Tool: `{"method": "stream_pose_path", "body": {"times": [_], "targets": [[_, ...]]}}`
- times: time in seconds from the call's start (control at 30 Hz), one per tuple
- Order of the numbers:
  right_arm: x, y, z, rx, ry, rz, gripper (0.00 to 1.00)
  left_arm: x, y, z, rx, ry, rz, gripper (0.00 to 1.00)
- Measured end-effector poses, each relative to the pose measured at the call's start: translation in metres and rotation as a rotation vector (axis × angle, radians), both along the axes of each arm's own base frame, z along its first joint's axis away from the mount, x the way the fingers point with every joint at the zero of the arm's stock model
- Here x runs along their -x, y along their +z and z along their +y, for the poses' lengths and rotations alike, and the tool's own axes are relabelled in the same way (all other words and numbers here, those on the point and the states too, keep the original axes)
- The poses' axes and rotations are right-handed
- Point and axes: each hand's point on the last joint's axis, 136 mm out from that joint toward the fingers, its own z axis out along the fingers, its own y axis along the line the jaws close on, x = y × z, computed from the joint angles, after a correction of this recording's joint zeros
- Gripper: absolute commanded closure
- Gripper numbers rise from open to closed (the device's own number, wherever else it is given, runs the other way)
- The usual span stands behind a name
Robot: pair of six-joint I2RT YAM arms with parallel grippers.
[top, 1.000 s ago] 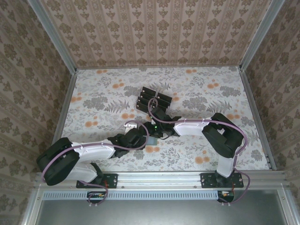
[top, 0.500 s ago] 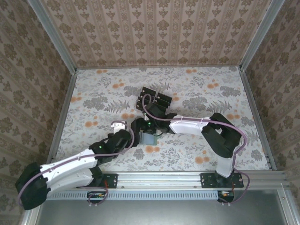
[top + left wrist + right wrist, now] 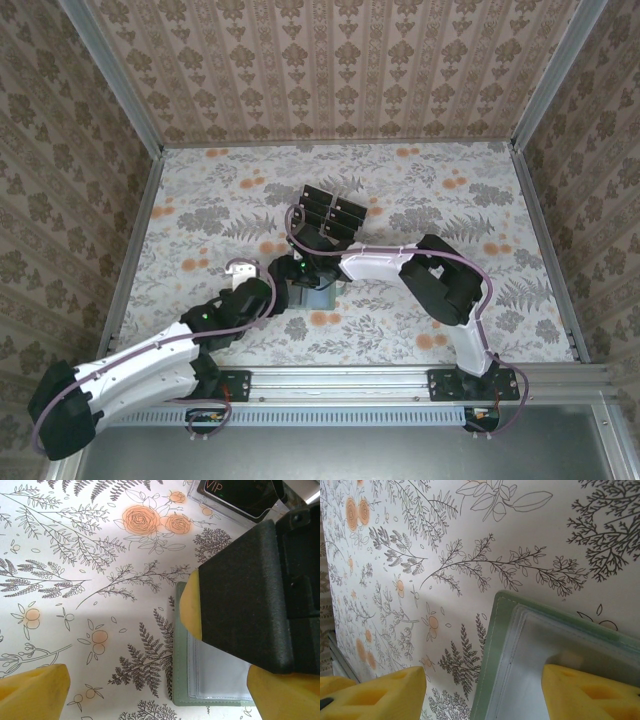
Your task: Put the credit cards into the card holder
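The card holder, a sage-green wallet, lies open on the flowered table with its clear sleeves up; it is also seen in the left wrist view and the right wrist view. My right gripper is open and straddles the wallet's left edge. One yellow pad rests on the clear sleeve and the other is over bare table. My left gripper hangs wide open just left of the wallet, holding nothing. The credit cards, black, stand in a clear rack behind.
The right gripper's black body covers most of the wallet in the left wrist view. The clear rack stands close behind the wallet. Patterned walls enclose the table, and a metal rail runs along the near edge.
My left arm has drawn back to the left, off the wallet. My right gripper has slid left over the wallet, and its jaws have widened slightly.
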Motion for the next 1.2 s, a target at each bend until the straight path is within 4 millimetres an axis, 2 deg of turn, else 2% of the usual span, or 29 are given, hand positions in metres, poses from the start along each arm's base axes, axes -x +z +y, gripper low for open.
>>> {"method": "stream_pose_path", "body": {"times": [0.13,0.2,0.27,0.47,0.57,0.87,1.03,1.2], "targets": [[0.0,0.002,-0.003,0.008,-0.001,0.003,0.36,-0.001,-0.003,0.002,0.005,0.01,0.019,0.0],[-0.001,0.01,-0.008,0.012,-0.005,0.003,0.36,-0.003,-0.006,0.005,-0.003,0.022,0.032,0.0],[-0.003,0.027,-0.013,0.002,-0.014,-0.006,0.36,-0.004,-0.011,0.008,-0.018,0.036,0.045,0.0],[-0.018,0.107,-0.035,-0.09,-0.066,-0.095,0.35,-0.008,-0.019,0.007,-0.051,0.037,0.091,0.0],[-0.032,0.139,-0.047,-0.124,-0.104,-0.133,0.35,-0.013,-0.021,0.0,-0.059,0.023,0.106,0.0],[-0.065,0.202,-0.066,-0.217,-0.166,-0.187,0.34,-0.024,-0.031,-0.018,-0.107,-0.012,0.163,0.0],[-0.083,0.236,-0.076,-0.291,-0.181,-0.21,0.34,-0.024,-0.045,-0.018,-0.161,-0.01,0.214,0.0],[-0.099,0.264,-0.088,-0.362,-0.201,-0.238,0.34,-0.023,-0.051,-0.015,-0.208,0.004,0.261,0.0]]}}
